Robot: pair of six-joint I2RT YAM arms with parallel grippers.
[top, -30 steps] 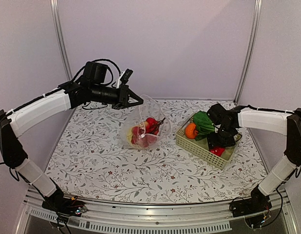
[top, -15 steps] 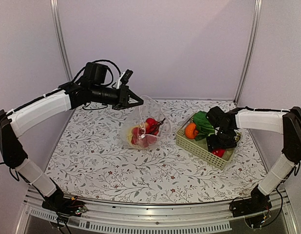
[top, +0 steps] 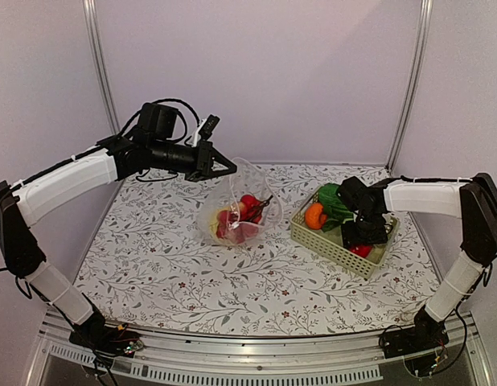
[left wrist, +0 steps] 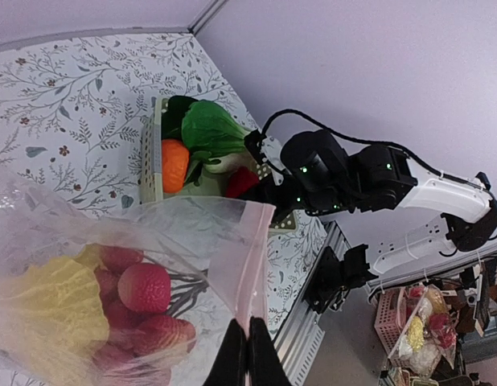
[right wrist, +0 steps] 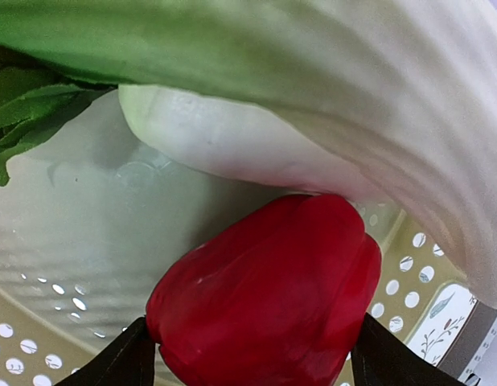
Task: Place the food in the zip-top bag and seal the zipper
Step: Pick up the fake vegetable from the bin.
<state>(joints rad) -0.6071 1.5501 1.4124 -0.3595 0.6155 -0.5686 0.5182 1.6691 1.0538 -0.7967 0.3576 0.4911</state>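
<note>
Right wrist view is filled by a red pepper (right wrist: 264, 281) lying in the pale green basket (top: 325, 248), tucked under a white-stalked leafy vegetable (right wrist: 329, 88). The right gripper (right wrist: 256, 362) is spread astride the pepper, a fingertip close at each flank. The pepper looks smooth, glossy, light and rigid, so it could slip; a hold across its broad middle seems safest. An orange (top: 315, 215) also waits in the basket.

The left gripper (left wrist: 247, 354) is pressed together on the edge of the bag (top: 248, 181), pinching the pale pinkish zipper (left wrist: 242, 265) and holding the mouth up. The film is thin, crinkly and limp and will sag wherever it goes unsupported. A yellow cabbage (left wrist: 59, 301) and small red fruits (left wrist: 144, 285) already sit inside.

The bag's bottom rests on the table (top: 192, 289), covered in a floral-print cloth, just left of the basket. Plain lilac walls (top: 273, 80) with metal posts enclose the space.
</note>
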